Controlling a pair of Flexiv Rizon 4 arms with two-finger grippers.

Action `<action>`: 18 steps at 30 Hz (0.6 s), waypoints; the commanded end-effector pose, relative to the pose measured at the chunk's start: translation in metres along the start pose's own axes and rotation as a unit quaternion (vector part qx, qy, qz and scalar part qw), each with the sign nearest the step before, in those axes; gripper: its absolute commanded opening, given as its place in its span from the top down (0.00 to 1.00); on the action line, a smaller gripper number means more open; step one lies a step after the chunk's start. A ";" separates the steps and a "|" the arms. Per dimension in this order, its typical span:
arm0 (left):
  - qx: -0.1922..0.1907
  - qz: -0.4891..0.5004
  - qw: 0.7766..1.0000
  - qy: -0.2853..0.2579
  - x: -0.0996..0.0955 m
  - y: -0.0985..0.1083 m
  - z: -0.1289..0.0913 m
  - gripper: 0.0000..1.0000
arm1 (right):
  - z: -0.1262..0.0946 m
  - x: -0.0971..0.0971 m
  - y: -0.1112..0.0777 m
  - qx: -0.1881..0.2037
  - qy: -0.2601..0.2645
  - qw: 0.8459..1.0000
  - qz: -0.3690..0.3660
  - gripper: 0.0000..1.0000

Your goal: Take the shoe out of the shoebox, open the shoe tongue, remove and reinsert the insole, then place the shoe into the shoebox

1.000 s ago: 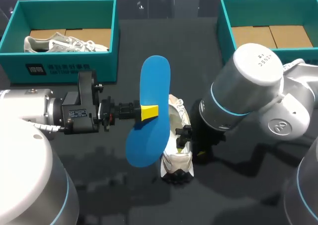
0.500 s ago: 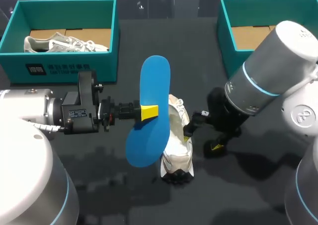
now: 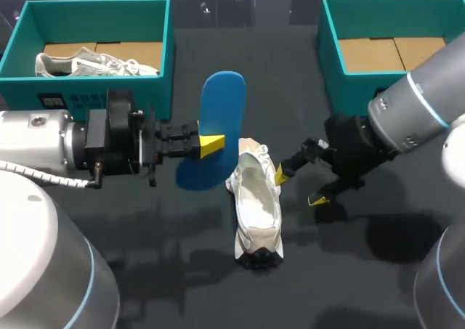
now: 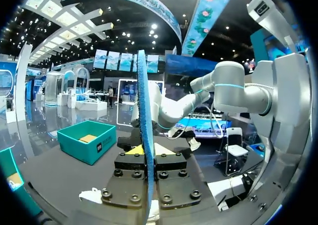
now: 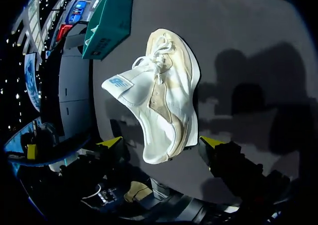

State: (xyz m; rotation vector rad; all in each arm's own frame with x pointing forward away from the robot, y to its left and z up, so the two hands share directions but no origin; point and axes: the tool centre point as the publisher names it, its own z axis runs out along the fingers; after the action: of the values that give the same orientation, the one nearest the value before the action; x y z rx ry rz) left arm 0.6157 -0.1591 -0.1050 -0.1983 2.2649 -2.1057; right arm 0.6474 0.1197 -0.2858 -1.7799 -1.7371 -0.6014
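Blue insole point(image 3: 218, 118): clamped upright in left end effector point(image 3: 211, 146), now drawn clear of the sneaker.
White sneaker point(image 3: 256, 205): on surface point(image 3: 182, 285), just ahead of right end effector point(image 3: 298, 186), which is released and has backed off.

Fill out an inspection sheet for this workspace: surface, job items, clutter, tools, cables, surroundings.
Surface: dark table.
Job's things: white shoe lying on the table between the two boxes; blue insole out of the shoe; right shoebox shows only its cardboard floor; left shoebox holds a grey shoe.
Clutter: nothing seen.
Tools: left tool shut on the insole; right tool open, close beside the white shoe.
Cables: grey cable behind the left tool, away from the shoe.
Surroundings: exhibition hall with display screens.
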 end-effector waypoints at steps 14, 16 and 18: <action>0.026 0.438 0.899 -0.010 -0.026 0.021 0.021 1.00 | -0.033 0.007 0.009 0.022 0.126 0.992 -0.005 0.00; 0.031 0.559 0.828 -0.026 -0.028 0.025 0.023 1.00 | -0.039 0.011 0.013 0.030 0.158 0.987 -0.004 0.00; 0.012 0.616 0.786 -0.049 -0.030 0.028 0.026 1.00 | -0.045 0.013 0.017 0.035 0.176 0.984 0.006 0.00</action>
State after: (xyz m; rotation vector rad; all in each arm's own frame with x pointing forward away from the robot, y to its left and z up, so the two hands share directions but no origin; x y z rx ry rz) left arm 0.6393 -0.1714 -0.1290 0.3879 1.9385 -1.7553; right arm 0.6628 0.1079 -0.2446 -1.5640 -1.5211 -0.7698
